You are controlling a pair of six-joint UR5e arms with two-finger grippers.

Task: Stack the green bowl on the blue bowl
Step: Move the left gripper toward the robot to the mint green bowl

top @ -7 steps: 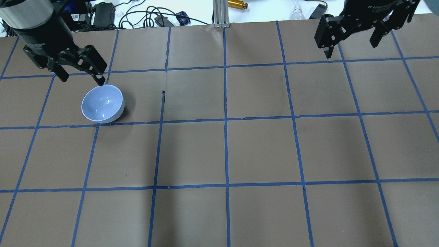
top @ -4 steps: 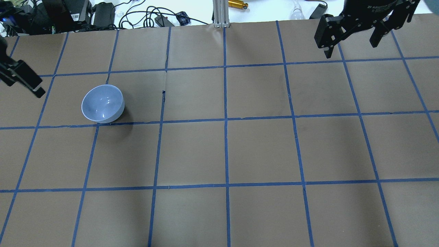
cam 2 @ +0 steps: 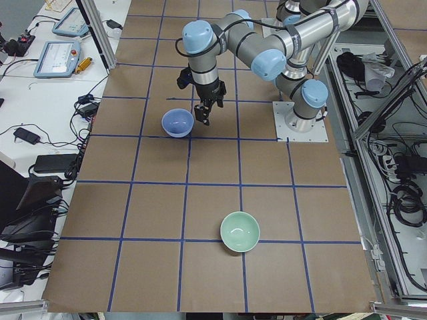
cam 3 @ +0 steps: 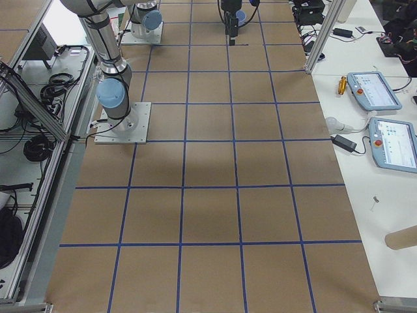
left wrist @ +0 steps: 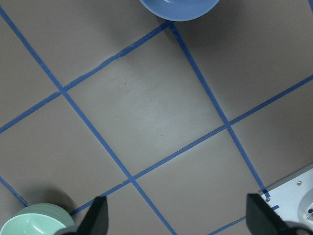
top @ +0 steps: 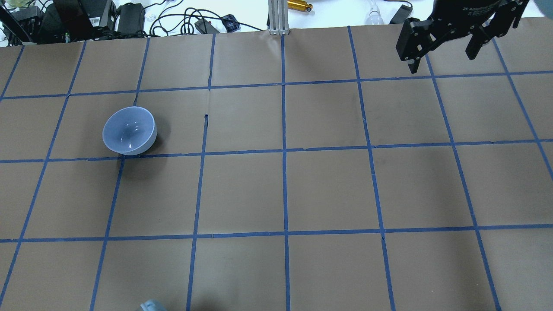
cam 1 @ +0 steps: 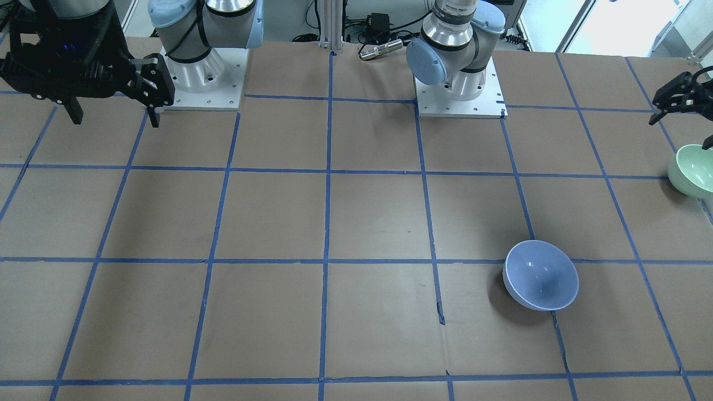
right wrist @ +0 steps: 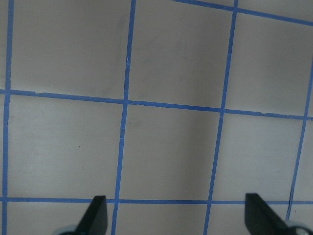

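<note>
The blue bowl (top: pixel 129 130) stands upright and empty on the brown paper at the left; it also shows in the front view (cam 1: pixel 541 275) and at the top of the left wrist view (left wrist: pixel 179 8). The green bowl (cam 1: pixel 693 170) stands upright at the front view's right edge, apart from the blue bowl, and shows in the left wrist view (left wrist: pixel 34 221) and the exterior left view (cam 2: pixel 240 231). My left gripper (cam 1: pixel 680 132) is open and empty, raised between the two bowls, out of the overhead view. My right gripper (top: pixel 441 60) is open and empty at the far right.
The two arm bases (cam 1: pixel 203 83) (cam 1: pixel 459 94) stand at the robot's side of the table. Cables and power bricks (top: pixel 129 17) and an aluminium post (top: pixel 276 17) lie beyond the far edge. A small tear (top: pixel 206 121) marks the paper.
My left gripper has left the blue bowl's far rim and moved left, out of the overhead view. The blue bowl and the right arm have not moved.
</note>
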